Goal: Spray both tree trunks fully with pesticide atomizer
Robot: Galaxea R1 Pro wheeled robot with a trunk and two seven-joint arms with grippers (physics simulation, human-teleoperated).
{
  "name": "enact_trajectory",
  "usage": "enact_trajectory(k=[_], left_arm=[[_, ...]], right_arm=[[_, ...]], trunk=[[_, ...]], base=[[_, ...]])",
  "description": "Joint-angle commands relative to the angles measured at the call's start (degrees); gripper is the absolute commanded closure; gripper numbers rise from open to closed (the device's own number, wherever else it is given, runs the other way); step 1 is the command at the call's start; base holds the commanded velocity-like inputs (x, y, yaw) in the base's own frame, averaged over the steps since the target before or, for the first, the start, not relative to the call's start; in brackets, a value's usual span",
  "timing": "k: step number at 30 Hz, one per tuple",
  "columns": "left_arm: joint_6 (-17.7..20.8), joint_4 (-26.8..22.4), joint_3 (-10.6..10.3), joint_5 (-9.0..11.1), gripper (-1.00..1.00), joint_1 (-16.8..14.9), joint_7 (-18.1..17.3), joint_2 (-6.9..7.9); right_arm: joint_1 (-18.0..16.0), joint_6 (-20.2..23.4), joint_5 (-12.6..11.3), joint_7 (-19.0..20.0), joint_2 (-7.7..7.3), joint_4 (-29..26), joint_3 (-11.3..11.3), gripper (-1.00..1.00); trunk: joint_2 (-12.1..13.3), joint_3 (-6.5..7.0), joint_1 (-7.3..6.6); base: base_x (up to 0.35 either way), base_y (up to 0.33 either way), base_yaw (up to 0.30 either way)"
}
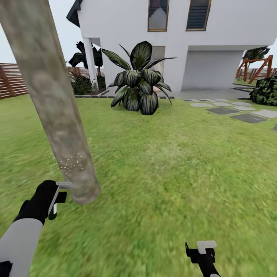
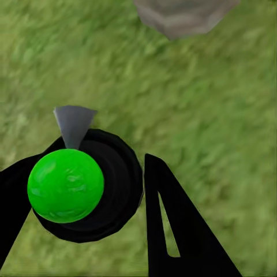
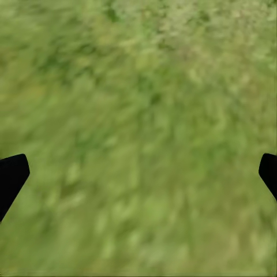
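Left gripper (image 1: 57,198) pinches the pesticide atomizer (image 2: 86,184) beside the tree trunk (image 1: 50,100). Keep the nozzle pointing at the bark. Right gripper (image 1: 202,250) is spread wide.

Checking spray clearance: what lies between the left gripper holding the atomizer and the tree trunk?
Nothing solid. In the head view, the atomizer in the left gripper has its grey nozzle nearly at the trunk, where white spray specks show.

You had the pesticide atomizer (image 1: 57,198), a dark bottle whose top showed bright green at the left wrist, clamped in your left gripper (image 1: 54,200), nozzle just beside the tilted, pale mottled tree trunk (image 1: 50,100), which bore white specks low down.
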Motion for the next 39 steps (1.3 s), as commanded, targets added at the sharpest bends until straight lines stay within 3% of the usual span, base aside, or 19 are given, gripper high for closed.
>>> enact_trajectory(k=[1, 10, 33, 39], left_arm=[[0.19, -0.05, 0.04, -0.24, 1.0, -0.01, -0.33, 0.08], [-1.96, 0.03, -0.11, -0.29, 1.0, 0.04, -0.27, -0.4], [-1.96, -0.15, 0.15, -0.29, 1.0, 0.04, -0.18, -0.13], [-1.95, -0.15, 0.18, -0.29, 1.0, 0.04, -0.18, 0.03]], right_arm=[[-0.04, -0.17, 0.61, -0.17, 0.01, 0.06, -0.47, -1.0], [-0.04, -0.17, 0.61, -0.17, -0.05, 0.06, -0.53, -1.0], [-0.04, -0.17, 0.61, -0.17, -0.02, 0.06, -0.53, -1.0], [-0.04, -0.17, 0.61, -0.17, 0.01, 0.06, -0.45, -1.0]], trunk=[[-0.02, -0.05, 0.0], [-0.02, -0.05, 0.0], [-0.02, -0.05, 0.0], [-0.02, -0.05, 0.0]], base=[[0.147, -0.095, 0.034], [0.228, -0.16, 0.004], [0.098, -0.252, 0.0], [0.181, -0.235, 0.186]])
